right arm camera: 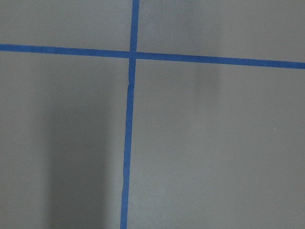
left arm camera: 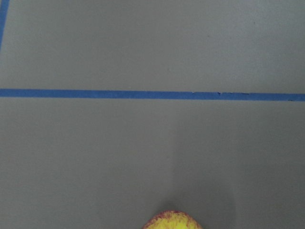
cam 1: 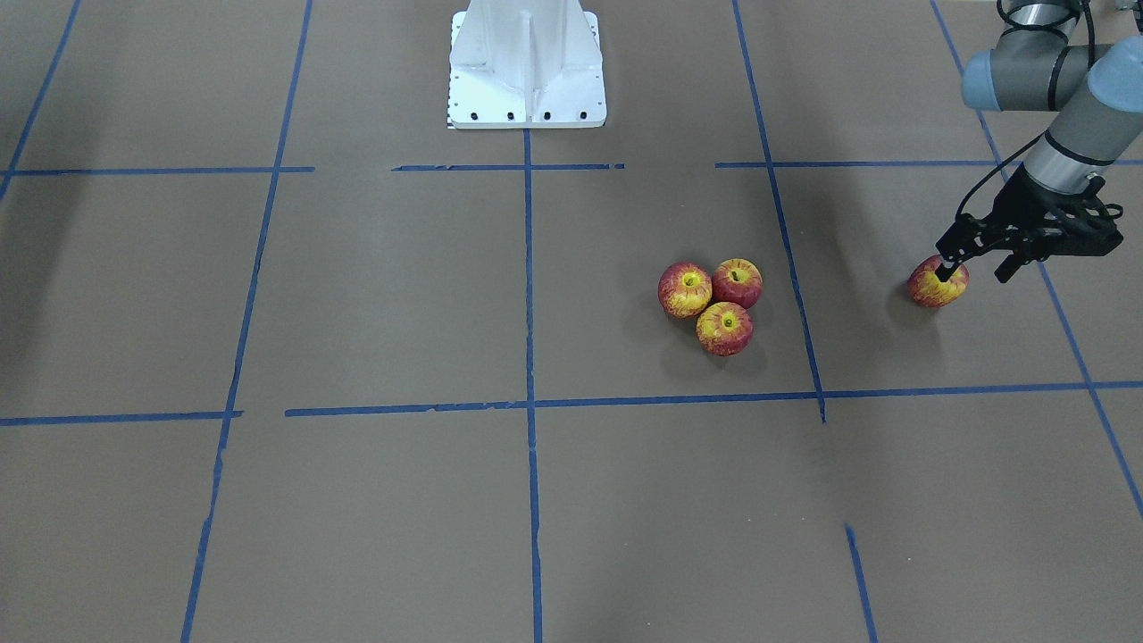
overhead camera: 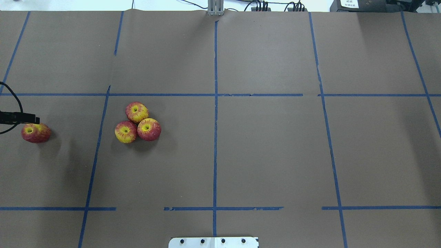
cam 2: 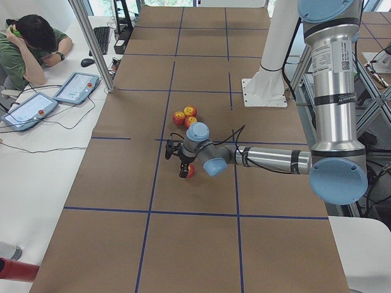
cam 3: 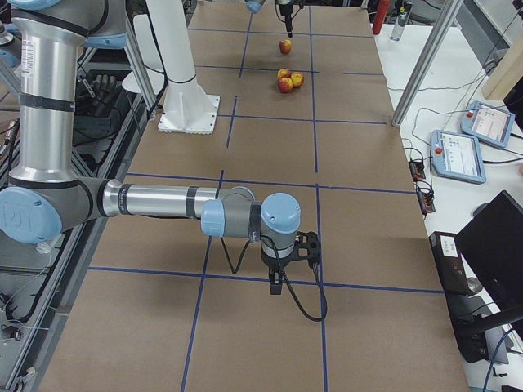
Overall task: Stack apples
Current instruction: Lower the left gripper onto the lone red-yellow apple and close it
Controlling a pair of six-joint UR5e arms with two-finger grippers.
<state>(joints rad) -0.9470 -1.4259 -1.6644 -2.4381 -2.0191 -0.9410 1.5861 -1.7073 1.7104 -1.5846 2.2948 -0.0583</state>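
Black two-finger left gripper [cam 1: 979, 266], fingers spread wide, low over one glossy red-and-yellow round apple [cam 1: 938, 282], possibly touching it, three matching apples [cam 1: 724, 327] clustered together well apart on brown paper-covered table [cam 1: 357, 313], right gripper [cam 3: 290, 273] wide open.

Two blue tape lines [right arm camera: 131, 54] cross on the brown paper-covered table [right arm camera: 214, 143].

Left pincer [cam 1: 978, 270] low, spread — right pincer [cam 3: 282, 282] hanging.
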